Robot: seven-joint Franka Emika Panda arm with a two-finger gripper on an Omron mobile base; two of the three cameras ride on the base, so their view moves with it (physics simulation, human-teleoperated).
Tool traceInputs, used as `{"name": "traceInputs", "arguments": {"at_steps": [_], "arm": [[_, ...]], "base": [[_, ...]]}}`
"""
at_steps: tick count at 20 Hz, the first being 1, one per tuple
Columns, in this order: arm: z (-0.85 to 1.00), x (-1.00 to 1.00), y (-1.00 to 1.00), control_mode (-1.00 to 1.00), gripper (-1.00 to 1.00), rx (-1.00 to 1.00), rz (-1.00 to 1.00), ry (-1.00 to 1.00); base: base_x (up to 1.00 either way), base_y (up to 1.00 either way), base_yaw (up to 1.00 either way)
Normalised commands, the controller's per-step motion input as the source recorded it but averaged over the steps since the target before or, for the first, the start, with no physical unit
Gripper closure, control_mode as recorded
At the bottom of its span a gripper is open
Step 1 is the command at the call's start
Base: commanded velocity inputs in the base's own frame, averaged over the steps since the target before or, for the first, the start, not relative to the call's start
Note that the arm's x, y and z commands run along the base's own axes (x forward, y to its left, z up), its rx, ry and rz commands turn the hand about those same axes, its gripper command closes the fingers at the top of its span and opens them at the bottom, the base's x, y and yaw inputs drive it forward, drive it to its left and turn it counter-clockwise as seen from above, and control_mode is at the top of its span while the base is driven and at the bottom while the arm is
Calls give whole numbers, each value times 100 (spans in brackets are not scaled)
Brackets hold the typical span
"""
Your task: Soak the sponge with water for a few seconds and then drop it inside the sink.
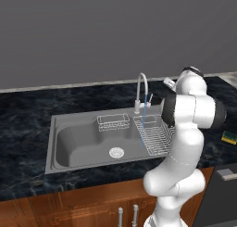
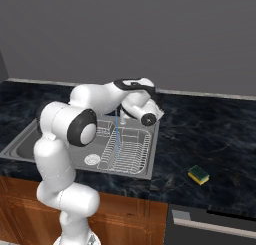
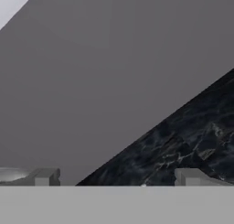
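Note:
The sponge (image 1: 228, 137) (image 2: 198, 175), yellow with a dark green top, lies flat on the dark counter to the right of the sink (image 1: 78, 142) (image 2: 25, 144). A thin blue stream of water (image 1: 143, 124) (image 2: 116, 134) runs from the curved chrome faucet (image 1: 142, 88) down onto the wire dish rack (image 1: 155, 138) (image 2: 127, 151). My gripper (image 3: 118, 177) (image 2: 158, 111) (image 1: 169, 83) hovers above the counter behind the sink's right end, well away from the sponge. It is open, its fingertips (image 3: 43, 176) wide apart with nothing between them, facing the grey wall and the counter.
A small wire basket (image 1: 113, 122) hangs at the back of the basin, and the round drain (image 1: 116, 152) sits in its floor. My own arm hides part of the rack. A dark appliance (image 2: 215, 224) stands below the counter at the right.

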Motion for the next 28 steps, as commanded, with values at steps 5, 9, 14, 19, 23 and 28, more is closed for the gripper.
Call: {"name": "traceInputs", "arguments": {"at_steps": [5, 9, 14, 19, 23, 28], "arm": [[41, -56, -7, -100, -100, 0, -8, 13], [35, -61, -11, -100, -100, 0, -10, 10], [32, -57, -15, -100, -100, 0, -8, 9], [25, -42, -24, -100, -100, 0, -3, 11], [20, -41, -27, -100, -100, 0, -1, 15], [19, -42, -20, -100, -100, 0, 0, 20]], "base": [[0, 0, 0], [0, 0, 0], [0, 0, 0], [0, 0, 0], [0, 0, 0], [0, 0, 0]]}}
